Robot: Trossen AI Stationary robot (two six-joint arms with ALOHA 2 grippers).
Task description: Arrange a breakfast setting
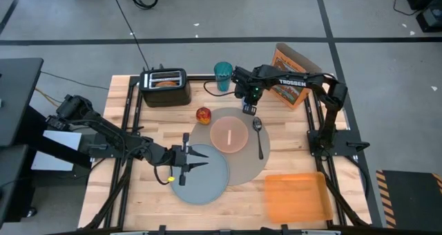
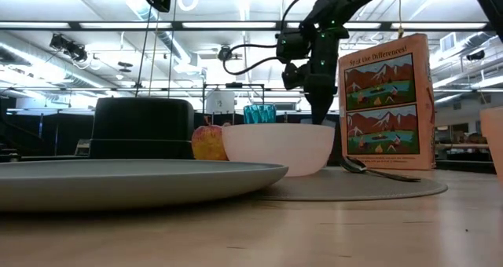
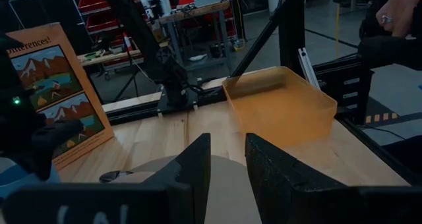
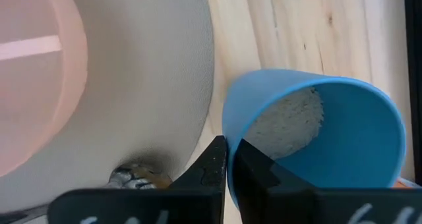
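Cup placement is the step in hand: the right gripper (image 4: pixel 227 159) has its fingers clamped on the rim of the light-blue cup (image 4: pixel 316 138), carried just beyond the tan mat (image 1: pixel 238 167). Next, lower it upright beside the bowl (image 1: pixel 228 135). Left gripper (image 1: pixel 195 160) waits over the plate (image 1: pixel 207 183), fingers slightly apart.

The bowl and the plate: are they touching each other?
Touching. The overhead view shows the pink bowl on the tan mat, with its edge meeting the rim of the grey plate.

Rear edge crowded: toaster (image 1: pixel 165 86), cup (image 1: pixel 223 76), cereal box (image 1: pixel 291 75). Centre taken by mat (image 1: pixel 257 163), bowl (image 1: pixel 229 135), spoon (image 1: pixel 259 137), apple (image 1: pixel 203 115), plate (image 1: pixel 204 180). Tray (image 1: pixel 295 197) blocks near right corner. Bare wood between bowl and box.
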